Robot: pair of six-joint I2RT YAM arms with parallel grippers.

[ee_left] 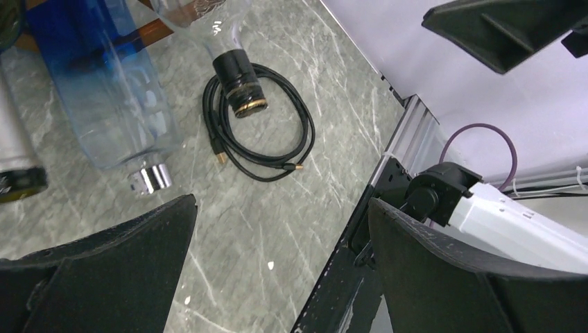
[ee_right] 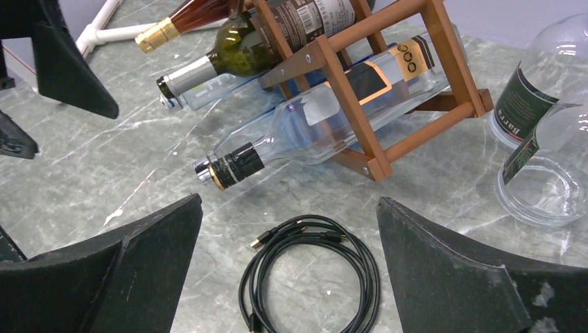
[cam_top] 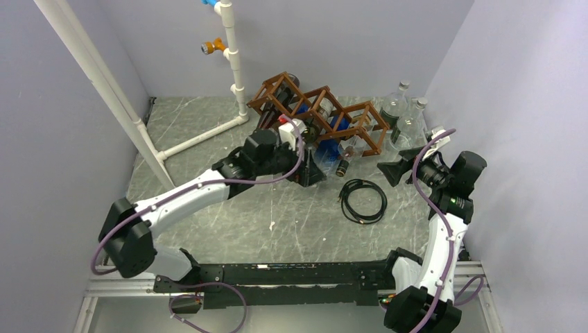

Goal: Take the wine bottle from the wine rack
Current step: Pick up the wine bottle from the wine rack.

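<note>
While neither hand holds anything, my left gripper spread wide just near of the wine rack at far centre, I judge it best to close on the neck of the wine bottle. I should draw it straight along its length, so it slides out of its wooden cell without nudging the clear bottle nearby. My right gripper hangs equally spread at the right. The wine bottle lies on its side in the rack, long axis across the frame, neck pointing near.

Brown wooden lattice wine rack stands at the table's twelve o'clock. A clear wine bottle lies in its right-end cell, neck toward six o'clock.
</note>
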